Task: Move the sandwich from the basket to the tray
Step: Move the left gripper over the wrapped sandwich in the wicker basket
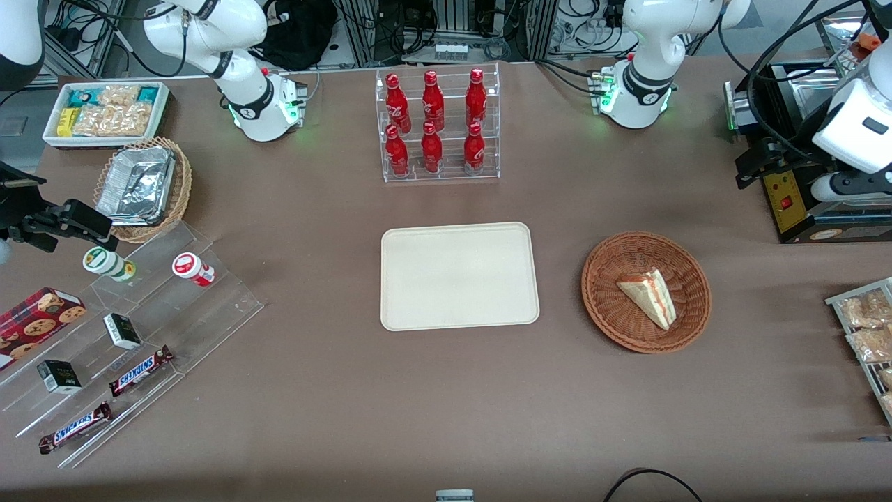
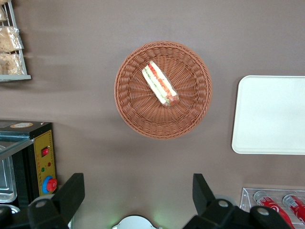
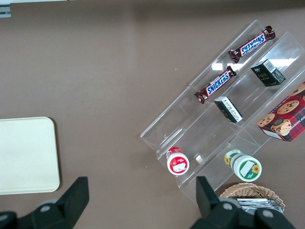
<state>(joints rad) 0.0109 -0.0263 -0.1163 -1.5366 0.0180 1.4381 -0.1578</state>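
Sandwich not yet picked up, tray bare.

Nearest the front camera you see the wedge-shaped sandwich (image 1: 648,297) lying inside the reddish-brown wicker basket (image 1: 606,279), with the cream tray (image 1: 460,275) beside it, apart and carrying nothing. Farther off, toward the working arm's end of the table, the gripper (image 2: 138,198) hangs high above the cloth with its fingers spread wide, holding nothing. By your judgement nothing is done: reach, grasp, carry and release all remain.

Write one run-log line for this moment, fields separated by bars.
sandwich: in basket | tray: empty, beside basket | hand: open, above table, holding nothing | step: grasp not yet begun
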